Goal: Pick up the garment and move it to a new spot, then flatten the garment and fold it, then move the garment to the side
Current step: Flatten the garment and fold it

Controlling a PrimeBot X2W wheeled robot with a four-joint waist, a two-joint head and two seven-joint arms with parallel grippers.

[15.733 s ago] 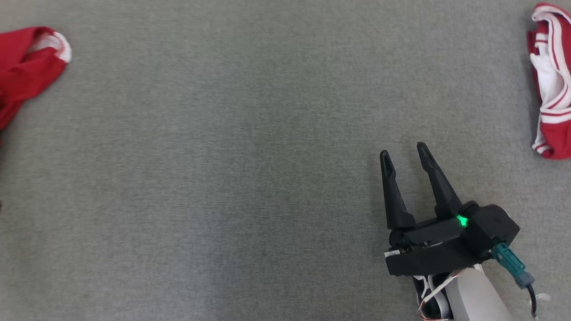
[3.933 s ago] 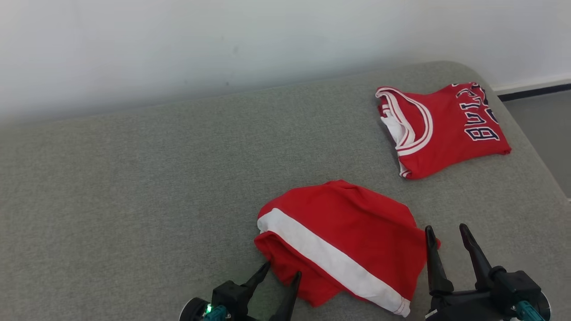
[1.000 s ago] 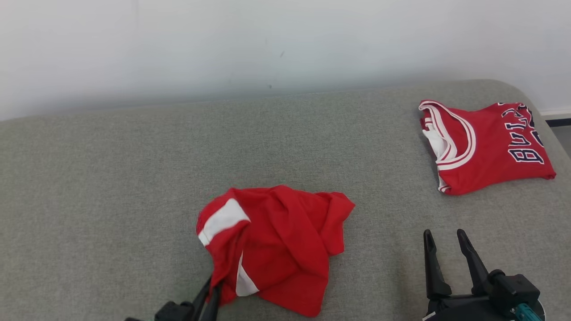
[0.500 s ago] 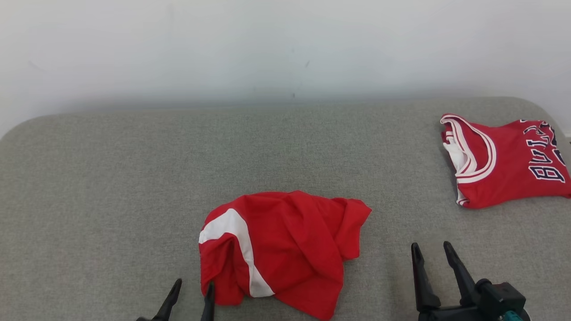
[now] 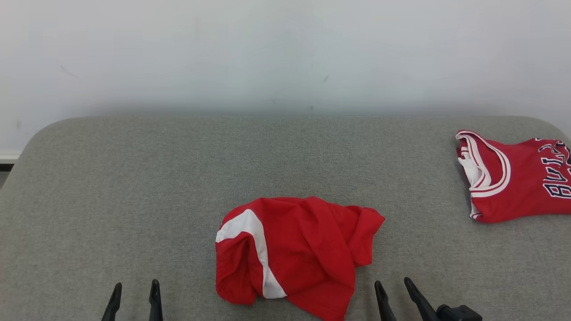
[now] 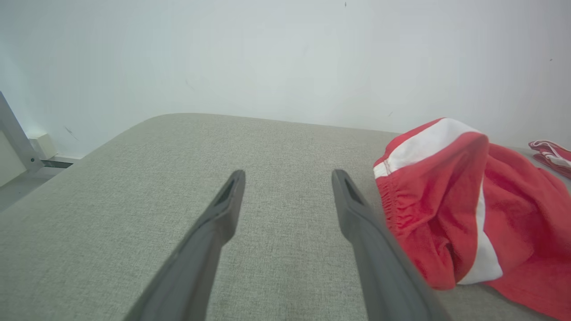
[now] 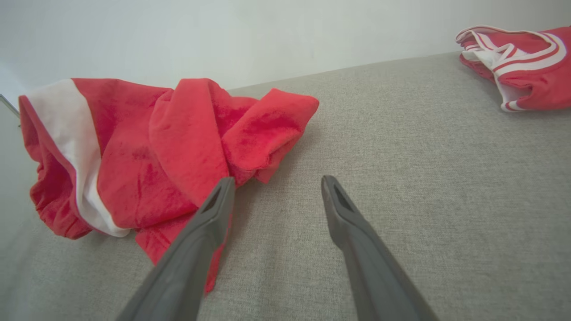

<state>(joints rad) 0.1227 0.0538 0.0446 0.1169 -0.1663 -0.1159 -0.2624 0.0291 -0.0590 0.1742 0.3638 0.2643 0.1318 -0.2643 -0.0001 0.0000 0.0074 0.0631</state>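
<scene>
The red shorts (image 5: 294,254) lie crumpled in the middle of the grey upholstered surface (image 5: 134,178), between the left hand (image 5: 136,285) and the right hand (image 5: 393,283), both spread apart and empty, so the move looks done, with flattening, folding and setting aside left.

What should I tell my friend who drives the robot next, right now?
Left hand: open, empty, left of the red garment, apart from it.
Right hand: open, empty, close by the garment's right side.
Garment: crumpled, not held, in the middle of the grey cushion. A folded jersey lies at the far right.
Done: garment lies free in front of the robot.
Left: flatten it, fold it, move it aside.
</scene>
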